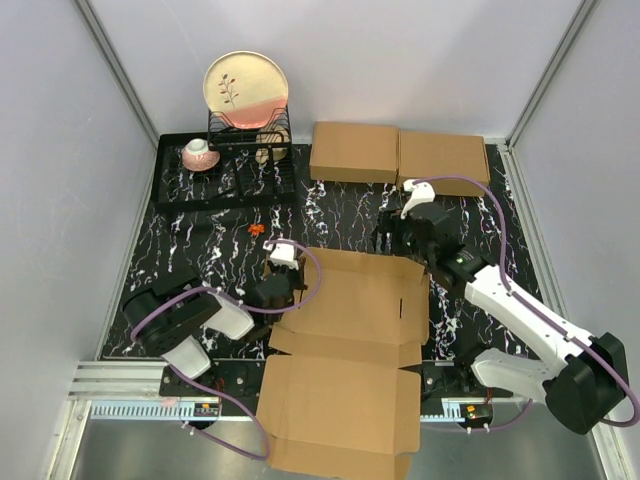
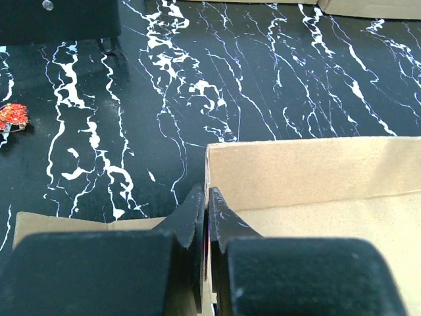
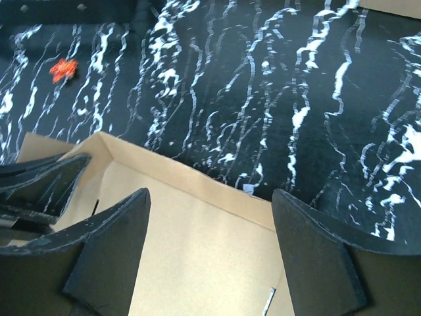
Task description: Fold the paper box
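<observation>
The paper box (image 1: 350, 340) is a large brown creased cardboard sheet lying at the near middle of the table, its far part raised into low walls. My left gripper (image 1: 288, 290) is at the box's far left corner. In the left wrist view it (image 2: 207, 197) is shut on the thin upright edge of the box's left wall (image 2: 309, 164). My right gripper (image 1: 400, 248) hovers over the far right corner. Its fingers (image 3: 115, 227) stand wide open above the box's floor (image 3: 197, 263) and far wall, holding nothing.
Two flat brown cardboard boxes (image 1: 353, 151) (image 1: 443, 162) lie side by side at the back. A black dish rack (image 1: 225, 185) at the back left holds a plate (image 1: 246, 88) and a cup (image 1: 198, 153). A small orange scrap (image 1: 256, 229) lies on the black marbled tabletop.
</observation>
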Motion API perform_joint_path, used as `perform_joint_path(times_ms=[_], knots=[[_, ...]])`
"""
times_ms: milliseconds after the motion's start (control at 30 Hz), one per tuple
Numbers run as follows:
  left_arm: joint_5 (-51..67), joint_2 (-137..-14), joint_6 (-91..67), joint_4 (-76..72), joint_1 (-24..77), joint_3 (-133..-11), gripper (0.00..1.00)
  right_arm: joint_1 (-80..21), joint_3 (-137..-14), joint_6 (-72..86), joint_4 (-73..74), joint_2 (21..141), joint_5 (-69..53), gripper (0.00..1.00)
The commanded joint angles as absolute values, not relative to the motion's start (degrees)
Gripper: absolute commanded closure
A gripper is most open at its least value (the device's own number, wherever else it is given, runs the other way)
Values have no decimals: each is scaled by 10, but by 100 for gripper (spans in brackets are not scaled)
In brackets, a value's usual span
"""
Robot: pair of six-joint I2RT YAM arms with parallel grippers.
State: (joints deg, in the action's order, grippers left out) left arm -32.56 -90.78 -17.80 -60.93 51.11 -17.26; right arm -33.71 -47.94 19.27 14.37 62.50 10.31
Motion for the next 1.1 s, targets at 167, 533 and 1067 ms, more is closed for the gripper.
perform_joint_path(times_ms=[167, 533, 1067], knots=[[-364, -950, -91, -898, 555, -146, 99, -338, -576, 37, 128, 706, -134, 23], [-398, -980, -57, -938, 574, -149, 100, -341, -528, -16, 19, 815, -242, 32], [-432, -995, -28, -954, 584, -144, 100, -370, -570, -44, -103, 988, -286, 42]])
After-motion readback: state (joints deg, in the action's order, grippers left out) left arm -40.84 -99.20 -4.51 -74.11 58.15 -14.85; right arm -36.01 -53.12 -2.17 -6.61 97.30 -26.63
